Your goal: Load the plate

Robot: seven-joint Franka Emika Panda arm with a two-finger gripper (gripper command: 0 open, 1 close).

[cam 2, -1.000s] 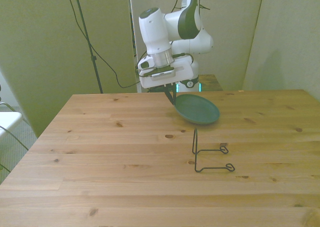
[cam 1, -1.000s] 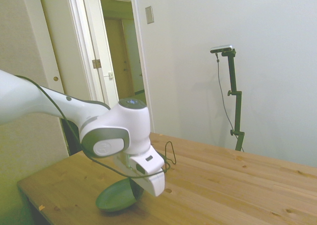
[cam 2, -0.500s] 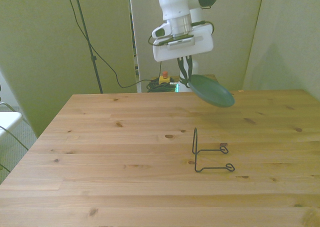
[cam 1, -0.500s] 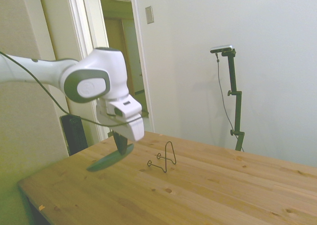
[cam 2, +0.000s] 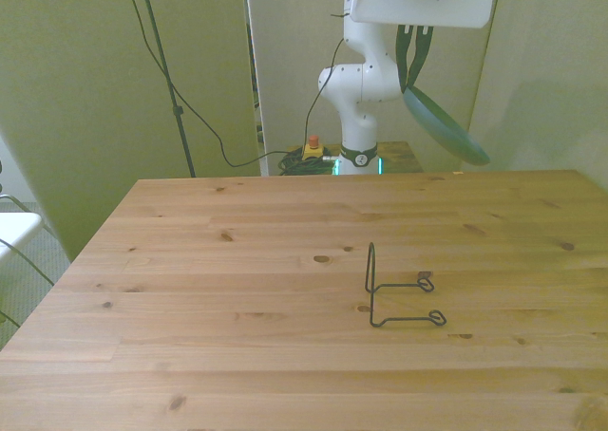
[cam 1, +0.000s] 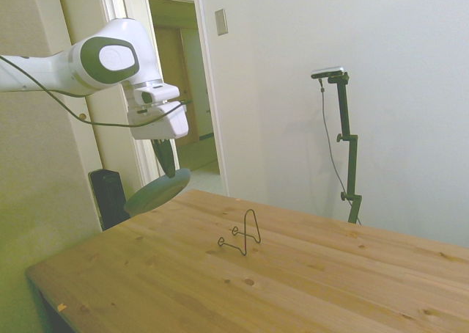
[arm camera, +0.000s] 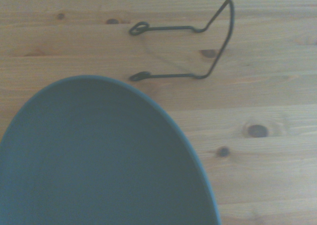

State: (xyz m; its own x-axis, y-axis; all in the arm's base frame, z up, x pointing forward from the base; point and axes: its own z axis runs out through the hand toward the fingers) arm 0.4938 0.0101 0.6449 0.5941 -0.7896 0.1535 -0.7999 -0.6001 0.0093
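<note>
Plate: the grey-green plate [cam 1: 157, 191] [cam 2: 446, 125] [arm camera: 99, 160] hangs tilted in the air, high above the desk, pinched at its upper rim.
Claw: the claw [cam 1: 165, 159] [cam 2: 414, 59] is clenched on the plate's rim, pointing downward.
Wire stand: a small black wire stand [cam 1: 241, 234] [cam 2: 397, 290] [arm camera: 188, 46] stands on the desk, well apart from the plate.
Desk: the wooden desk [cam 1: 308, 274] [cam 2: 218, 289] [arm camera: 267, 86] carries only the stand.

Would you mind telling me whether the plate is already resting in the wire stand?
No, the plate hangs tilted from the gripper high above the table, apart from the wire stand.
</note>
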